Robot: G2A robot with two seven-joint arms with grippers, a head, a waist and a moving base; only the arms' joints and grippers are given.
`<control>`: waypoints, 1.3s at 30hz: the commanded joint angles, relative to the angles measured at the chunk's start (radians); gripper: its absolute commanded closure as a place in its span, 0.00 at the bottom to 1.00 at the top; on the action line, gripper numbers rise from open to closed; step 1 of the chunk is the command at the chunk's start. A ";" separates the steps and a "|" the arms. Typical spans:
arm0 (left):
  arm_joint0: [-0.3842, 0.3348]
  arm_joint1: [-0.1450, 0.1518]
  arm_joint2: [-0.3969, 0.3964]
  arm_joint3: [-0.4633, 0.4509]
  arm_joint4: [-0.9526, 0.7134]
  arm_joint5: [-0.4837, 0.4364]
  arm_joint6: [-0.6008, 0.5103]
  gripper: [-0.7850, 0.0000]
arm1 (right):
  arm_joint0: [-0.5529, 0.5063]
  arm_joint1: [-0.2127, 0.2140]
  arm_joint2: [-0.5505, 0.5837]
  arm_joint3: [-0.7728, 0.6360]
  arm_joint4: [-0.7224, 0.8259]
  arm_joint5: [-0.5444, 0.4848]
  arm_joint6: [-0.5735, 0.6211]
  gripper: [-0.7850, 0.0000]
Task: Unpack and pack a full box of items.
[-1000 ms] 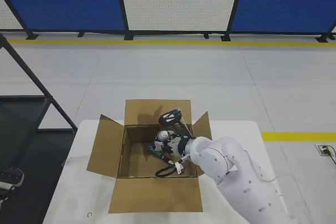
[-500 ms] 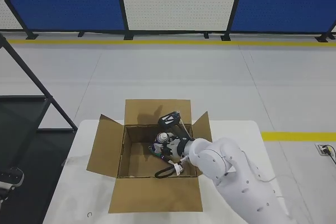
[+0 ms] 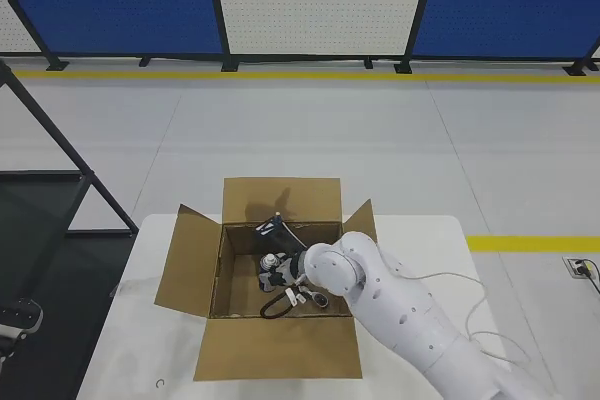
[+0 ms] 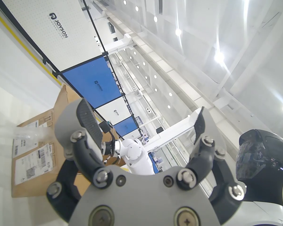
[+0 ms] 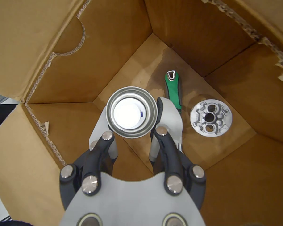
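Between the tips of our right tool (image 5: 132, 117) sits a metal can (image 5: 131, 112) with a white cap, seen end-on from above. The two fingers (image 5: 169, 116) press on opposite sides of its rim, so we judge the tool clamped on the can. We hold it upright, probably so it can pass straight through the opening without tipping. The can hangs inside the cardboard box (image 5: 61, 55), and as far as we can tell it is above the floor, not standing on it. It is on its way in, not out, as our right arm has come down with it. Below it, on the box floor, a green handle (image 5: 173, 90) with a metal hanging loop lies flat, its other end hidden behind one finger. Just beside it a round metal disc (image 5: 211, 118) with cut-outs lies face up. Both rest toward one corner, apart from the can, which leaves our fingers room to work. From above, the flaps (image 3: 278, 348) are folded outward, likely to keep the opening free for the arm, and the box stands on the white surface (image 3: 130, 350). Farther off, our left tool (image 4: 142, 114) is spread wide and empty, pointed up at the ceiling. We take it that it is parked clear of the box so the right arm can work alone.
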 commanded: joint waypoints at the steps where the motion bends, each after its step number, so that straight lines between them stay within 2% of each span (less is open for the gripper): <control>1: 0.000 0.000 0.000 0.000 0.000 0.000 0.000 0.00 | 0.015 -0.012 -0.019 0.039 -0.015 -0.002 -0.007 1.00; 11: 0.000 0.000 0.000 0.000 0.000 0.000 0.000 0.00 | 0.009 -0.012 -0.019 0.036 -0.020 0.000 -0.016 1.00; 14: 0.000 0.000 0.000 0.000 0.000 0.000 0.000 0.00 | 0.000 -0.019 -0.031 0.032 -0.051 0.053 -0.010 1.00; 16: 0.000 0.000 0.000 0.000 0.000 0.000 0.000 0.00 | 0.000 -0.031 -0.046 0.047 -0.064 0.066 -0.014 1.00; 24: 0.000 0.000 0.000 0.000 0.000 0.000 0.000 0.00 | 0.033 -0.100 -0.119 0.193 -0.102 0.000 -0.069 1.00; 33: 0.000 0.000 0.000 0.000 0.000 0.000 0.000 0.00 | 0.073 -0.173 -0.148 0.339 -0.095 -0.050 -0.111 1.00; 34: 0.000 0.000 0.000 0.000 0.000 0.000 0.000 0.00 | 0.076 -0.180 -0.149 0.351 -0.095 -0.053 -0.115 0.75; 35: 0.000 0.000 0.000 0.000 0.000 0.000 0.000 0.00 | 0.078 -0.186 -0.149 0.362 -0.093 -0.056 -0.116 0.41; 36: 0.000 0.000 0.000 0.000 0.000 0.000 0.000 0.00 | 0.081 -0.191 -0.150 0.373 -0.092 -0.058 -0.119 0.00; 39: 0.000 0.000 0.000 0.000 0.000 0.000 0.000 0.00 | 0.087 -0.206 -0.150 0.397 -0.093 -0.067 -0.125 0.00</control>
